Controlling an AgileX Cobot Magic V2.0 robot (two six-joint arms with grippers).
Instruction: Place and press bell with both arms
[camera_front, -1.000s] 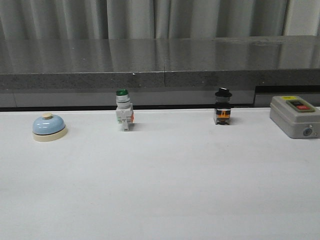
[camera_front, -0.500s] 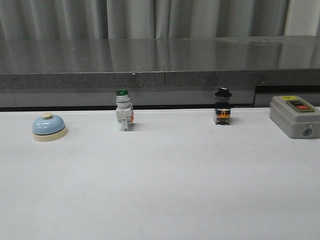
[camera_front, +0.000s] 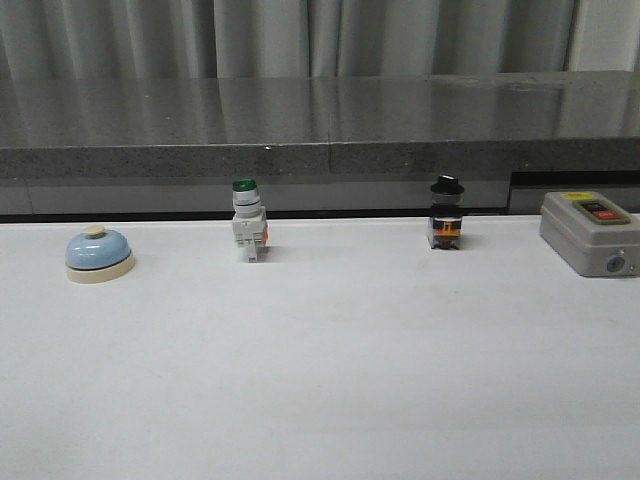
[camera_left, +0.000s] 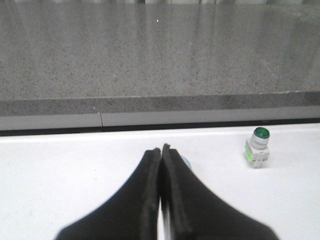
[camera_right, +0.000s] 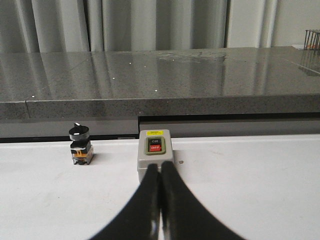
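Note:
The light-blue bell (camera_front: 98, 254) with cream base and knob stands on the white table at the far left in the front view. Neither arm shows in the front view. In the left wrist view my left gripper (camera_left: 161, 150) is shut and empty, and only a sliver of the bell (camera_left: 186, 161) shows just behind its right finger. In the right wrist view my right gripper (camera_right: 160, 167) is shut and empty, its tips in front of the grey switch box (camera_right: 155, 148).
A green-capped white push-button switch (camera_front: 247, 221) and a black-knobbed switch (camera_front: 446, 213) stand along the table's back edge, with the grey on/off box (camera_front: 590, 232) at the far right. A dark stone ledge (camera_front: 320, 130) runs behind the table.

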